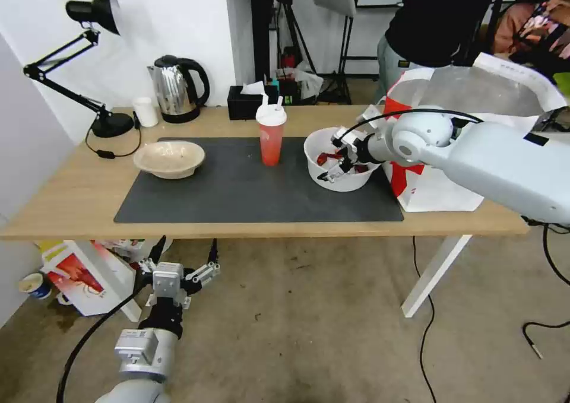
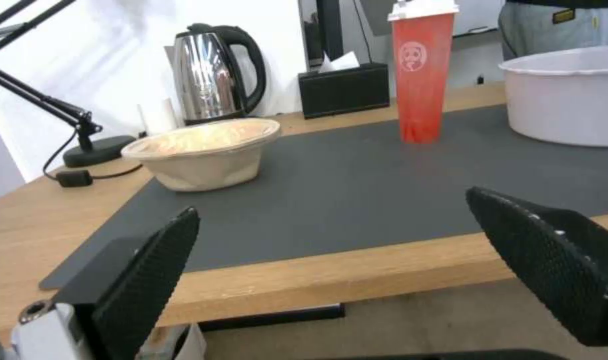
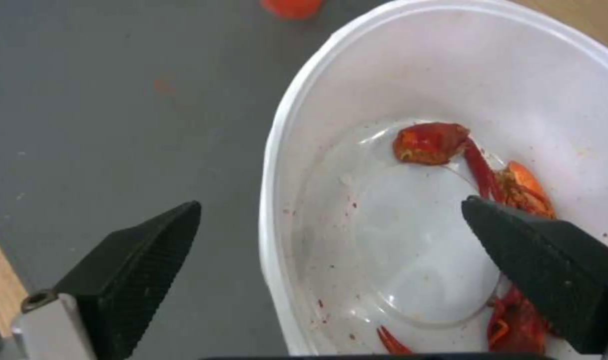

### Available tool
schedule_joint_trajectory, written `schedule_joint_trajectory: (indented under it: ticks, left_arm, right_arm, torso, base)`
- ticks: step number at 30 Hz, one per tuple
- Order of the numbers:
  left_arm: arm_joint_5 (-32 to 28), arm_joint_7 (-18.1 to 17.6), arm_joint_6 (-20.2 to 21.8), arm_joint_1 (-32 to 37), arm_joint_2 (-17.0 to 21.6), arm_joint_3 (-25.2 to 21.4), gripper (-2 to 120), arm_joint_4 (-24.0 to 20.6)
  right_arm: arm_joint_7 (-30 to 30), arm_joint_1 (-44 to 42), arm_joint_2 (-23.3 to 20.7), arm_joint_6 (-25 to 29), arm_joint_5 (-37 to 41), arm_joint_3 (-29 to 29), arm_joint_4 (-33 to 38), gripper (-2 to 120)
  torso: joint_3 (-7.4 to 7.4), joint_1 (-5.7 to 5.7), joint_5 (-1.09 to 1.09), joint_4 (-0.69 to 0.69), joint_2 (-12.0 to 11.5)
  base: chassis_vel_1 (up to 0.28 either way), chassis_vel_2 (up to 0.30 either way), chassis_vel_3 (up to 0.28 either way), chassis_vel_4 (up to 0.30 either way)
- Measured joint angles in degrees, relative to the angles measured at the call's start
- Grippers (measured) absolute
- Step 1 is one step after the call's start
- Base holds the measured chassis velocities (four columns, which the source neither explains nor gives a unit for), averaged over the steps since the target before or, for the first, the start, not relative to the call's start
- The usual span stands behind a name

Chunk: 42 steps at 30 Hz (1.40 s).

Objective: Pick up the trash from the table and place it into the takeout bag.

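Observation:
On the table (image 1: pixel 71 201), a dark mat (image 1: pixel 237 195) holds the trash. A shallow beige bowl (image 1: pixel 169 158) (image 2: pixel 204 152) lies at the left. The red cup (image 1: pixel 271 139) (image 2: pixel 420 75) with white lid stands mid-mat. At the right is a white bowl (image 1: pixel 338 168) (image 2: pixel 563 100) (image 3: pixel 383 240) with red crayfish scraps (image 3: pixel 430 142). My right gripper (image 1: pixel 335 164) (image 3: pixel 330 235) is open astride the bowl's rim, one finger inside and one over the mat. The takeout bag (image 1: pixel 436 186) stands open just right of that bowl. My left gripper (image 1: pixel 185 251) (image 2: pixel 353 240) hangs open in front of the table's front edge.
Along the back edge stand a desk lamp (image 1: pixel 95 64), a small white cup (image 1: pixel 145 112), a kettle (image 1: pixel 178 88) and a black tissue box (image 1: pixel 246 103). A red-and-white box (image 1: pixel 83 275) sits on the floor under the left end. Cables trail on the floor at right.

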Motion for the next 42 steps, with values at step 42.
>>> schedule_joint_trajectory:
  ticks: [42]
  left_arm:
    - [0.0, 0.0, 0.0, 0.0, 0.0, 0.0, 100, 0.0]
  right_arm:
    - [-0.1, -1.9, 0.9, 0.0, -2.5, -1.2, -1.0, 100]
  torso:
    - [0.00, 0.00, 0.00, 0.00, 0.0]
  base:
    - [0.000, 0.000, 0.000, 0.000]
